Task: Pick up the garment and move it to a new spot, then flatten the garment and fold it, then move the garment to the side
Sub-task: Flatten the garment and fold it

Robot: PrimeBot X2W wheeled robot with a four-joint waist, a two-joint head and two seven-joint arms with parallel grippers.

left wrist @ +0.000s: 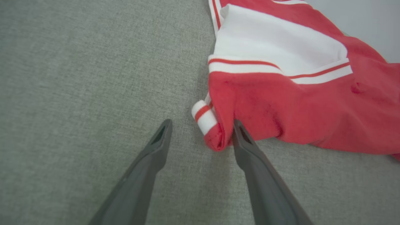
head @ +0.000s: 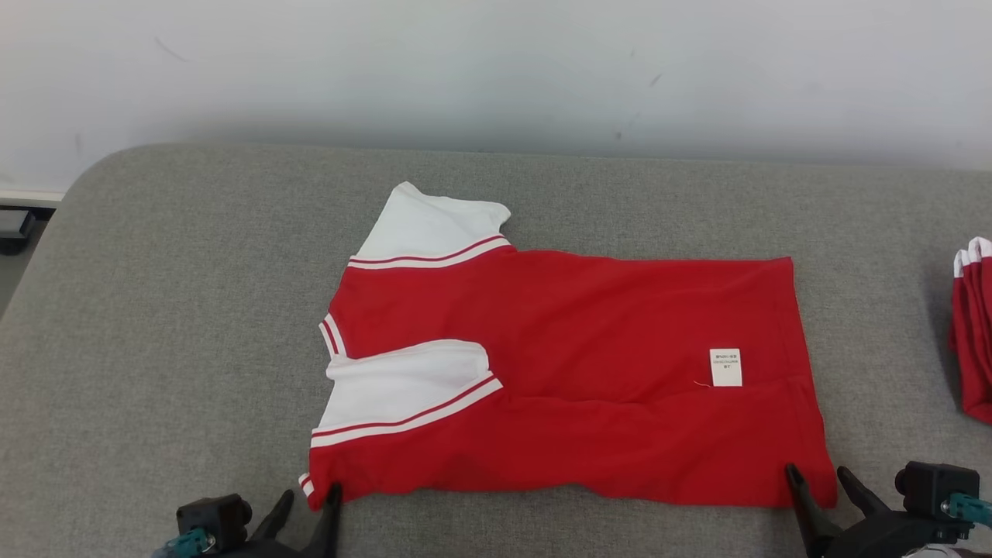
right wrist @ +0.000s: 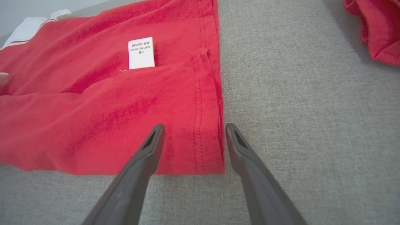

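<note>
Beside the left end effector (left wrist: 202, 122), wrist view shows the garment's (left wrist: 281, 109) cuff (left wrist: 203, 117) rolled

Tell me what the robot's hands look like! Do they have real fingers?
Not real ones! The left gripper and right gripper each have two long, dark grey fingers, smooth and narrowing to pointy tips, with a little slot near each tip. Behind them sits a chunky black block with a teal plug sticking out.
</note>
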